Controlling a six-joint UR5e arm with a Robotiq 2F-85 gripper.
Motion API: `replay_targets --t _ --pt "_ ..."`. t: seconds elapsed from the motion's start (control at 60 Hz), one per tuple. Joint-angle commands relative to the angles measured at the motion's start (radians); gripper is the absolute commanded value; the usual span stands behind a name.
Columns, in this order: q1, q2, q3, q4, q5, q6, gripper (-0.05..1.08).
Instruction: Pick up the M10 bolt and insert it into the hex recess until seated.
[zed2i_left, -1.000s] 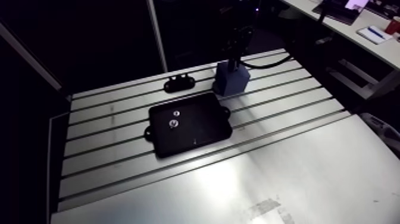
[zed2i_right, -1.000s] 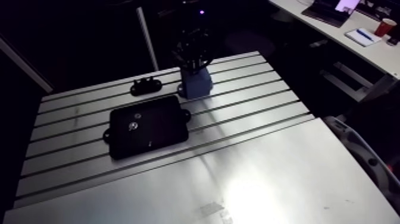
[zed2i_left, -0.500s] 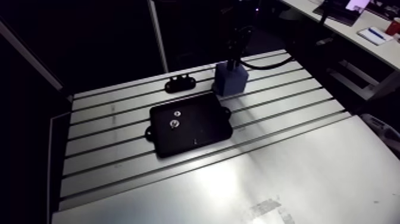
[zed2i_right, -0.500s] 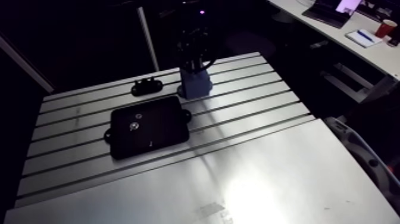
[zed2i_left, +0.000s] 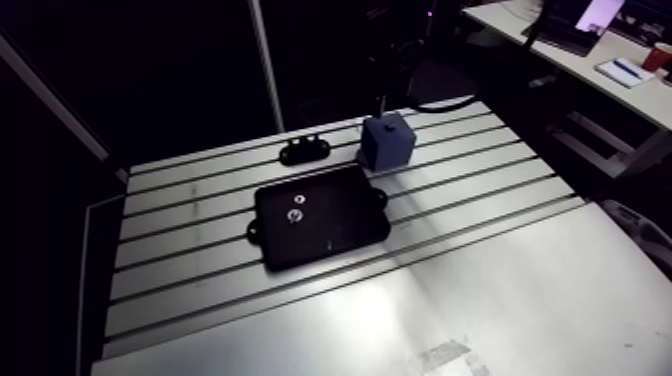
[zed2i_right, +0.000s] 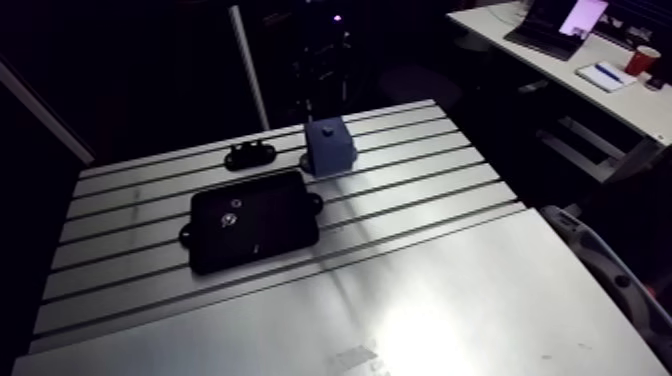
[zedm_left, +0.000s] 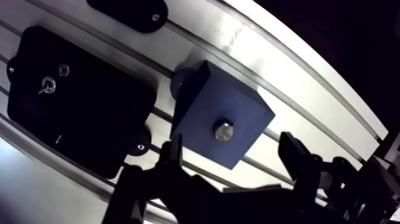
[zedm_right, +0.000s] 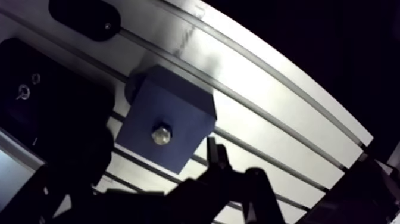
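A blue block (zedm_left: 221, 122) stands on the slotted table (zed2i_left: 480, 260). The silvery M10 bolt (zedm_left: 224, 130) sits in the block's top face, with only its round end showing. My gripper (zedm_left: 233, 152) hangs above the block, open, with its two dark fingers (zedm_left: 175, 150) wide apart and nothing between them. The bolt lies just ahead of the fingertips, clear of both. In the arm view the block (zed2i_left: 387, 141) stands at the table's far side, and the gripper is a dark shape above it.
A flat black plate (zed2i_left: 320, 215) with two small metal fittings (zed2i_left: 296, 214) lies beside the block. A small black bracket (zed2i_left: 305, 151) rests behind the plate near the far edge. Parallel slots run across the table.
The gripper has opened and lifted off the blue block, leaving the bolt in it. The arm view has shifted slightly with the arm.
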Motion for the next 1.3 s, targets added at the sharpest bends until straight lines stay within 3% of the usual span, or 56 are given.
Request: replay_targets --t 0.017,0.1,0.167,0.2,0.217,0.233,0.267,0.283,0.3,0.317,0.333,0.35,0.367,0.383,0.4,0.433,0.833,1.017,1.3 --pt "-0.005 -0.015 -0.006 0.002 0.011 0.075 0.14" --pt "-0.005 -0.017 -0.008 0.005 0.009 0.133 0.19" --pt "-0.004 -0.02 -0.02 0.016 0.002 0.238 0.31" --pt "-0.004 -0.02 -0.02 0.016 0.002 0.238 0.31" --pt "-0.005 -0.017 -0.024 0.023 0.002 0.278 0.41" --pt "-0.005 -0.017 -0.024 0.023 0.002 0.278 0.41" --pt "-0.004 -0.014 -0.029 0.048 0.002 0.342 0.6" --pt "-0.004 -0.014 -0.029 0.048 0.002 0.342 0.6" --pt "-0.004 -0.013 -0.032 0.058 0.002 0.368 0.73" --pt "-0.004 -0.013 -0.032 0.058 0.002 0.368 0.73" --pt "0.0 -0.011 -0.035 0.064 0.003 0.386 0.85" --pt "0.0 -0.011 -0.035 0.064 0.003 0.386 0.85" --pt "0.001 -0.008 -0.041 0.069 0.003 0.403 0.94" --pt "0.001 -0.008 -0.041 0.069 0.003 0.403 0.94" --pt "-0.001 -0.004 -0.044 0.071 0.007 0.424 1.02" --pt "-0.001 -0.002 -0.046 0.074 0.008 0.447 1.04" --pt "0.001 0.027 -0.091 0.147 -0.001 0.518 1.08" --pt "0.001 0.038 -0.096 0.199 -0.017 0.523 1.08" --pt "0.001 0.034 -0.075 0.184 -0.02 0.523 1.08"
